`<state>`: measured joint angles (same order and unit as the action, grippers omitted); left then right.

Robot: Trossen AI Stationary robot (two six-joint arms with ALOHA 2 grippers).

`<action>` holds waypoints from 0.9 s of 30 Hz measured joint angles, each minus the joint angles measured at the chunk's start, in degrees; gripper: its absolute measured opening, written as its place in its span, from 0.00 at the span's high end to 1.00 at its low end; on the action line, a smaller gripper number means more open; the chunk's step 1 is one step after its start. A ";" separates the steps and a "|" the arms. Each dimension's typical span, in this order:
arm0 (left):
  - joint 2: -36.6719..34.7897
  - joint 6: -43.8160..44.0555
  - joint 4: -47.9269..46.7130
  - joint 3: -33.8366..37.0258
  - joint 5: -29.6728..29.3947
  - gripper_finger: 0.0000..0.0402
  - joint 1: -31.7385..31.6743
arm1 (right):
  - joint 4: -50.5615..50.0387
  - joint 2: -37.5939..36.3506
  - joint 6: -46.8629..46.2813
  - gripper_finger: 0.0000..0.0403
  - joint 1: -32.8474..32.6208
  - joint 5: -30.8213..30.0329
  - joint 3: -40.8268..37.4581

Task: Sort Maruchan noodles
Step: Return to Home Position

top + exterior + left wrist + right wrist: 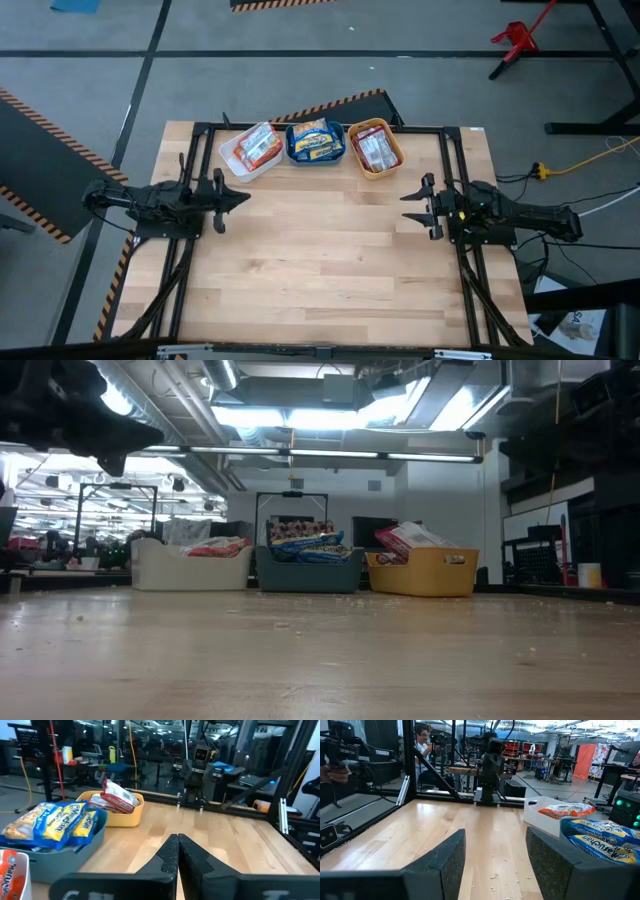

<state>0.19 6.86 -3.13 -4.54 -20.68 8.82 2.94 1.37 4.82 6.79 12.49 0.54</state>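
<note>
The noodle packets lie in three bins along the table's far edge: orange-red packets in the white bin, blue-yellow packets in the teal bin, red-maroon packets in the orange bin. My left gripper hovers shut at the table's left side, its fingers pressed together. My right gripper hovers open at the right side, fingers set about halfway apart. Both point toward the table's middle.
A black frame runs around the tabletop behind the bins. Small crumbs are scattered over the wooden surface. A person sits in the room beyond the table. Wide bare wood lies between the two grippers.
</note>
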 joint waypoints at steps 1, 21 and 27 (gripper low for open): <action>0.00 0.04 0.01 0.00 0.04 1.00 -0.02 | 0.00 0.00 0.00 0.52 0.00 0.00 0.00; 0.15 -3.53 6.44 4.07 2.13 1.00 -0.22 | 0.00 0.00 0.00 0.52 0.00 -0.01 0.00; 0.15 -2.96 6.44 4.07 2.20 1.00 -0.22 | 0.00 -0.01 0.00 0.52 0.00 -0.01 0.00</action>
<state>0.34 3.90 3.31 -0.47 -18.48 8.61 2.94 1.36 4.82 6.79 12.49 0.54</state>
